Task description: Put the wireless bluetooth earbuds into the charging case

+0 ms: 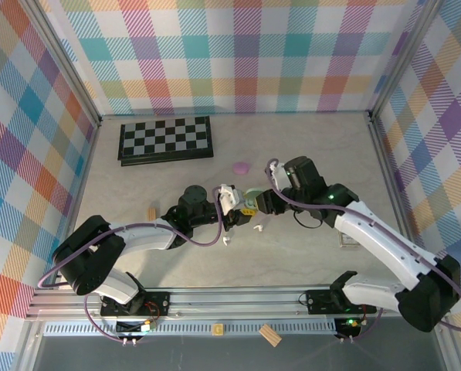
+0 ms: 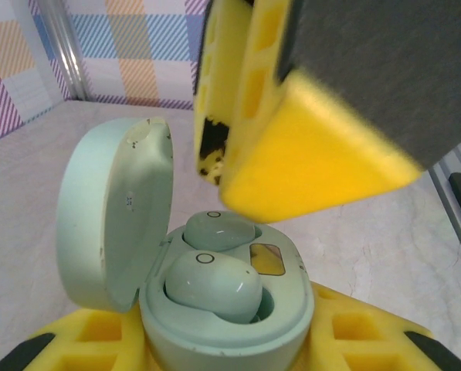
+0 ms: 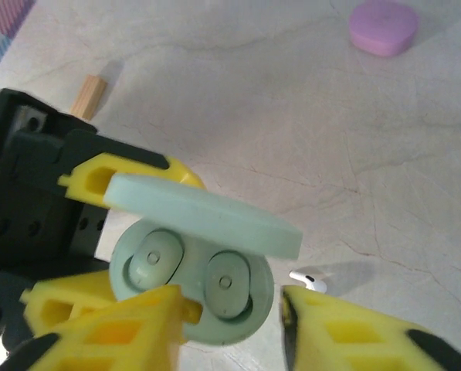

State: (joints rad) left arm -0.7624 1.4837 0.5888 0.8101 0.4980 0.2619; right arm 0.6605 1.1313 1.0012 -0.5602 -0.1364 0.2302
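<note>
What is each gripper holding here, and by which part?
The left gripper clamps the mint charging case by its lower shell, lid open. The right gripper holds nothing, jaws apart.

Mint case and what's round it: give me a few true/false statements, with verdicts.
1. The mint case has its lid open. True.
2. Its wells are empty. False: a mint earbud sits in each.
3. The left gripper holds the mint case. True.
4. The other case is open. False: the purple case is shut.
5. A white earbud lies on the table. True.
</note>
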